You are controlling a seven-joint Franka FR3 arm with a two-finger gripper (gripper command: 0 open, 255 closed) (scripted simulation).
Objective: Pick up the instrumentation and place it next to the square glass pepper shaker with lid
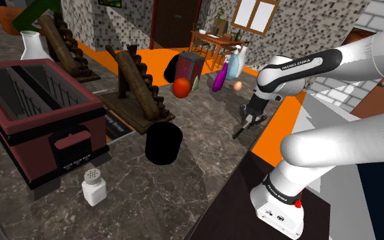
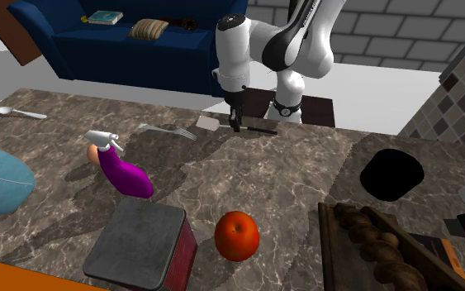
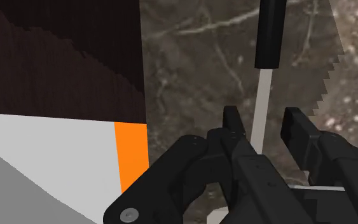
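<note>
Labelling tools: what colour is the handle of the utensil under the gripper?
Black handle, clearest in wrist view.

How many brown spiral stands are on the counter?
2: one brown spiral stand behind the black cylinder, the other farther back beside the white vase. Others may be hidden.

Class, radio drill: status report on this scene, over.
Gripper open, straddling black-handled tool, not clasping. Tool flat on counter. Shaker far across; black cylinder roughly between.
</note>
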